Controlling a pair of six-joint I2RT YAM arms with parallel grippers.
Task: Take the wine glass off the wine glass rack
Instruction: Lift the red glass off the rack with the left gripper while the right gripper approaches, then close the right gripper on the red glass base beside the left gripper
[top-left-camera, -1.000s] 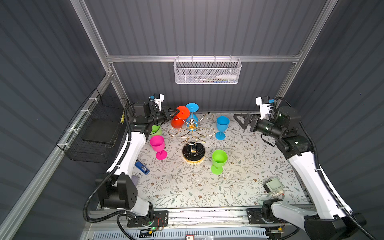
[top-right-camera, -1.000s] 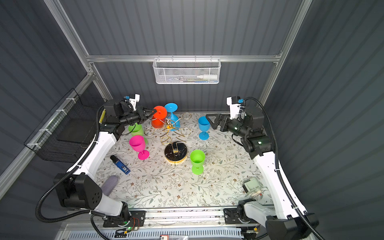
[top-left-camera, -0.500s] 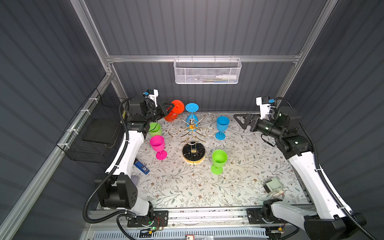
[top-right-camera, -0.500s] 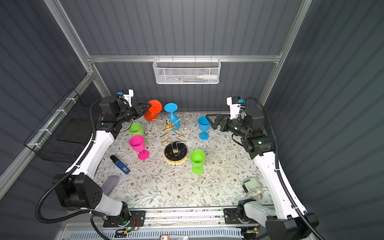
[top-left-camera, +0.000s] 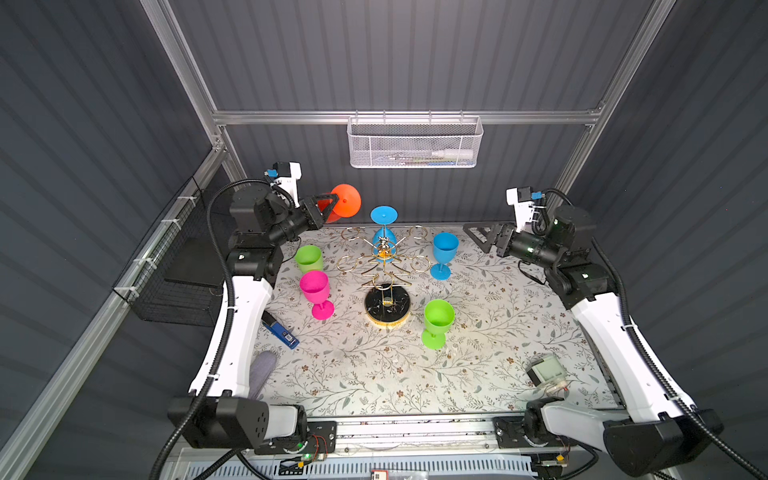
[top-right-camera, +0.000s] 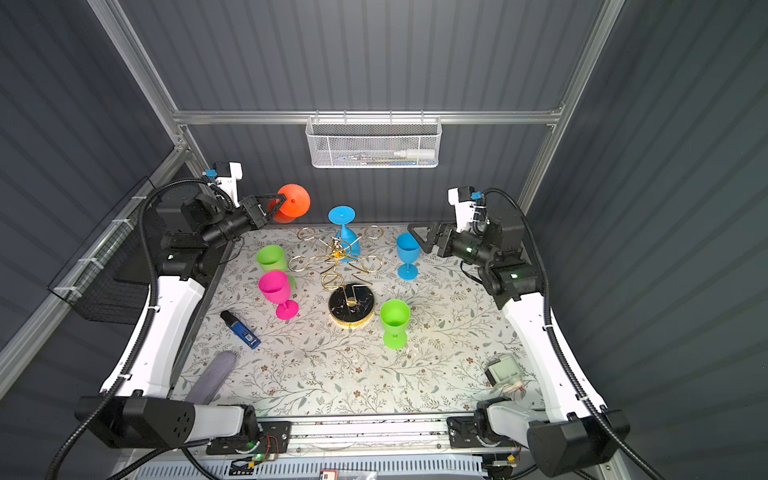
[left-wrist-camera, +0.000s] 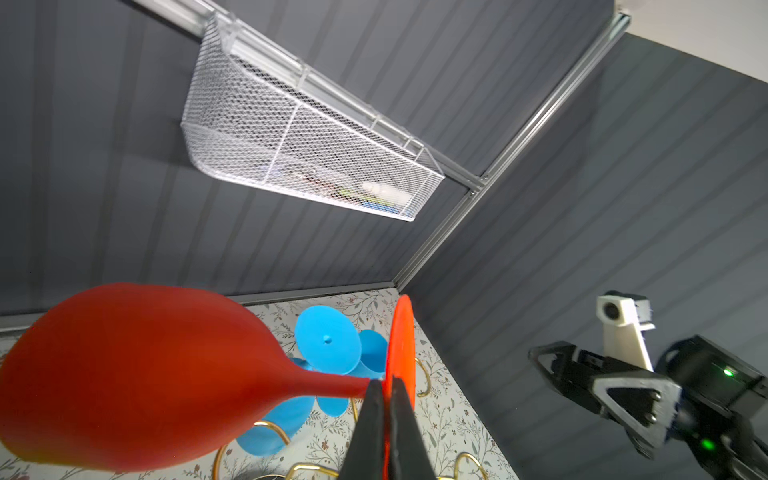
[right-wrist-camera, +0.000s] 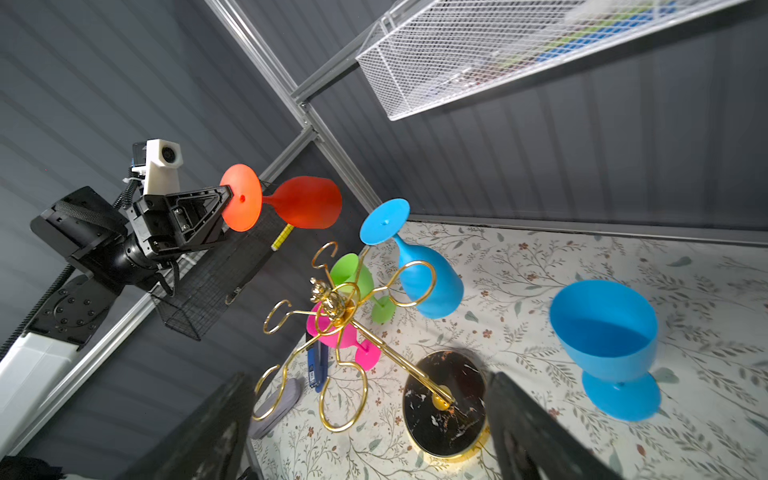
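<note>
The gold wine glass rack stands mid-table on its round black base. An orange wine glass hangs in the air at the back left, clear of the rack and lying sideways. My left gripper is shut on the rim of its foot. A blue wine glass hangs upside down on a back arm of the rack. My right gripper stands open at the back right, holding nothing.
Upright on the mat are a blue glass, a pink glass and two green glasses. A blue stapler, a grey object and a white device lie nearer the front. A white mesh basket hangs on the back wall.
My left gripper has carried the orange glass up and back to the left, away from the rack's arms. The right arm has stayed in place.
</note>
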